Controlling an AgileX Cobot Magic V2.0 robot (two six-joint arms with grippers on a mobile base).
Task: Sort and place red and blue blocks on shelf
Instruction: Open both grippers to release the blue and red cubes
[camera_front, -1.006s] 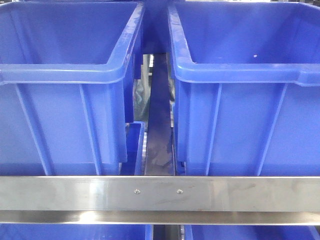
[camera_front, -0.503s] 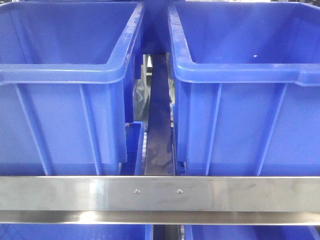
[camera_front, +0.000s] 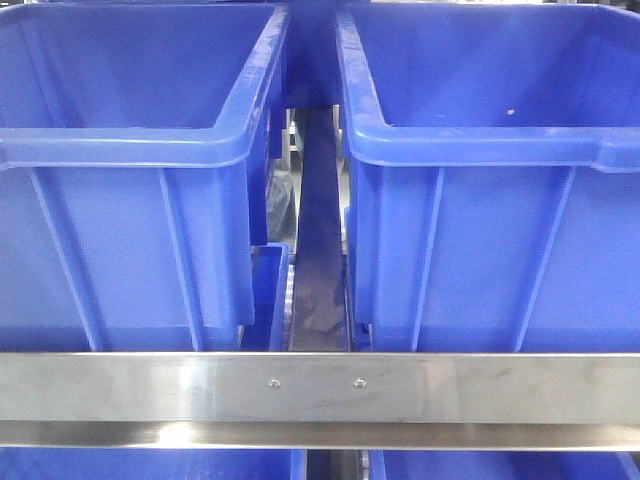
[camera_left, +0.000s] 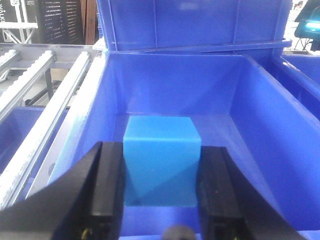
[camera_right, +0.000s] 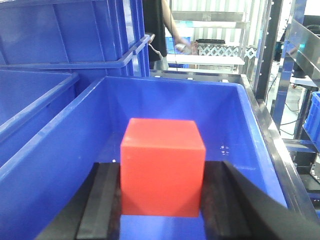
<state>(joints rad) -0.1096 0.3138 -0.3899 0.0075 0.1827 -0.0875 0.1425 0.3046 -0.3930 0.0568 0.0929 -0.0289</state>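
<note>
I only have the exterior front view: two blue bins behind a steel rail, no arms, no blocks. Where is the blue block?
Observer: The left wrist view shows the blue block clamped between the left gripper fingers, over the inside of a blue bin.
Operator: And the red one?
Observer: The red block is held the same way in the right gripper, above the floor of another bin.
Operator: Anything in those bins already?
Observer: None that I can see; the visible bin floors look bare, though each block hides part of the floor under it.
</note>
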